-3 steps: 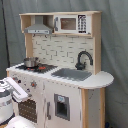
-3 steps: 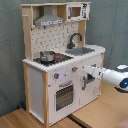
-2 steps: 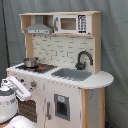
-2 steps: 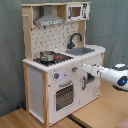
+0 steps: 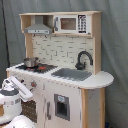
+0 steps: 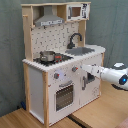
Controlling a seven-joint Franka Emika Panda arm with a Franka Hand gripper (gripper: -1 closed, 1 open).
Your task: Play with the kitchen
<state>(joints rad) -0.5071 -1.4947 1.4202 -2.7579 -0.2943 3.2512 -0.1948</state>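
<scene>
The toy kitchen (image 5: 75, 100) (image 6: 37, 85) has white panels and a light wood frame. Both exterior views show its black faucet (image 5: 82, 59) (image 6: 74, 39), grey sink (image 5: 71, 74) (image 6: 83, 50) and range hood (image 5: 39, 29) (image 6: 50, 21). A small metal pot (image 5: 31, 62) (image 6: 47, 56) stands on the stove. In the second exterior view my gripper (image 6: 86, 68) points at the front panel, just right of the right-hand knob (image 6: 75, 69), above the cupboard door and right of the windowed oven door (image 6: 64, 95). In the first exterior view my gripper (image 5: 29, 90) reaches in from the left.
A toy microwave (image 5: 70, 23) (image 6: 75, 11) sits on the top shelf. A grey curtain (image 5: 114, 45) hangs behind the kitchen. The kitchen stands on wooden boards (image 6: 100, 112) with a dark gap between them. My white arm (image 6: 120, 77) fills the space to the right in the second exterior view.
My arm has pushed in toward the kitchen's front panel, leftward in the second exterior view, and the gripper tip now sits close to the right knob.
</scene>
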